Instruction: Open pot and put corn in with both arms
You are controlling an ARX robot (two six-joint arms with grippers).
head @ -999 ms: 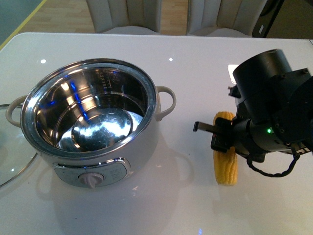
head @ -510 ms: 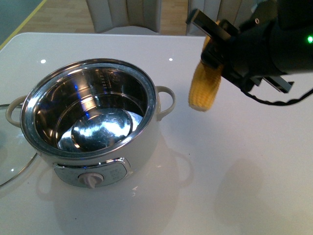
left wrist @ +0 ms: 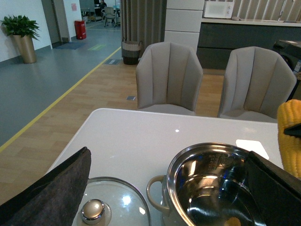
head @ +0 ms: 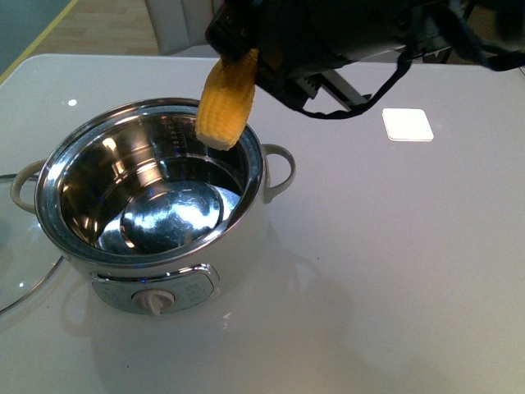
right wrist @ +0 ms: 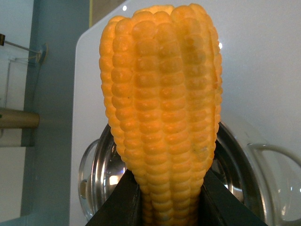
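The right gripper [head: 239, 43] pinches the corn [head: 227, 103], which hangs tilted over the far rim of the open pot [head: 164, 254]. The lid [left wrist: 110, 207] lies on the table [head: 394, 271] left of the pot. The left gripper [left wrist: 168, 155] is spread and holds nothing. Two chairs [left wrist: 169, 75] stand behind the table.

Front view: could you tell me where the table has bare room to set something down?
Bare table runs right of the pot, broken only by the white square. Crowded: the glass lid lies left of the pot, and the right gripper holds the corn above its rim.
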